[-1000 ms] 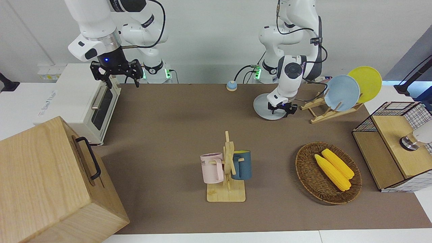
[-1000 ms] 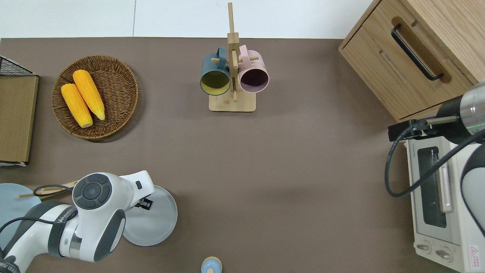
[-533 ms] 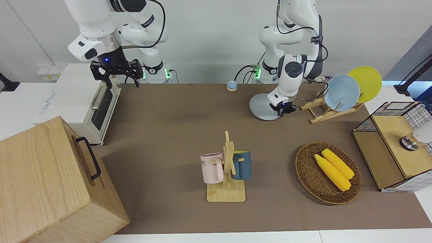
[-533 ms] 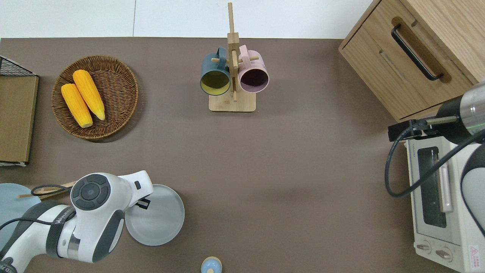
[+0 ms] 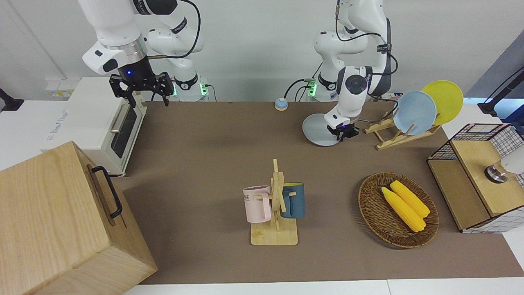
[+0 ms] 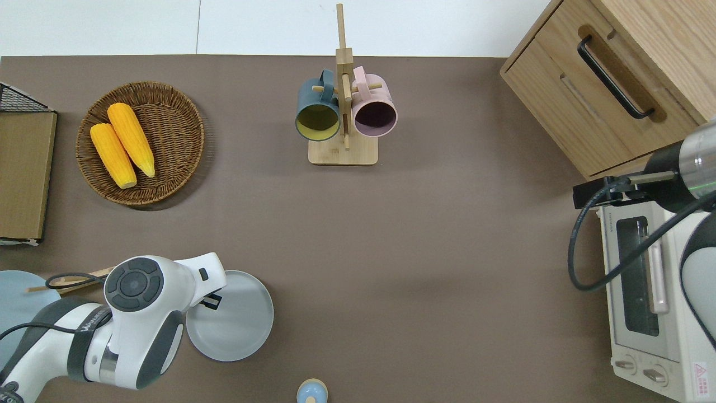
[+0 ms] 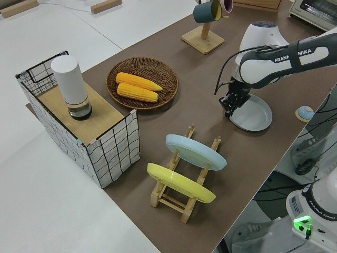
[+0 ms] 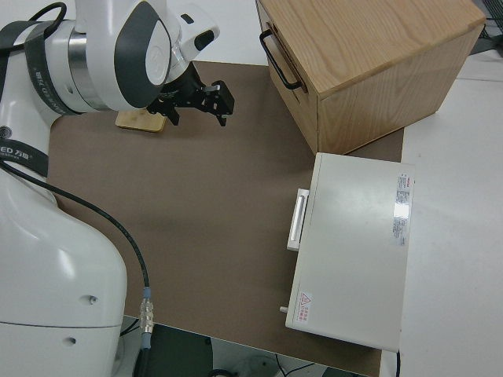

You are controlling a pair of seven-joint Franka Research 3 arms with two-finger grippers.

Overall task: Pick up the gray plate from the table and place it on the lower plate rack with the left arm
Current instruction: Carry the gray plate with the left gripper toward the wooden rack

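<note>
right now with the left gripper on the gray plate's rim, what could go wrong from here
1. The left gripper pinches only the edge of the gray plate, so the plate may tip or slip once lifted off the table.
2. The plate rack already holds the light blue plate and the yellow plate; swinging the gray plate in could knock them.
3. The rack looks light and may shift if bumped.

The right arm is parked.
</note>
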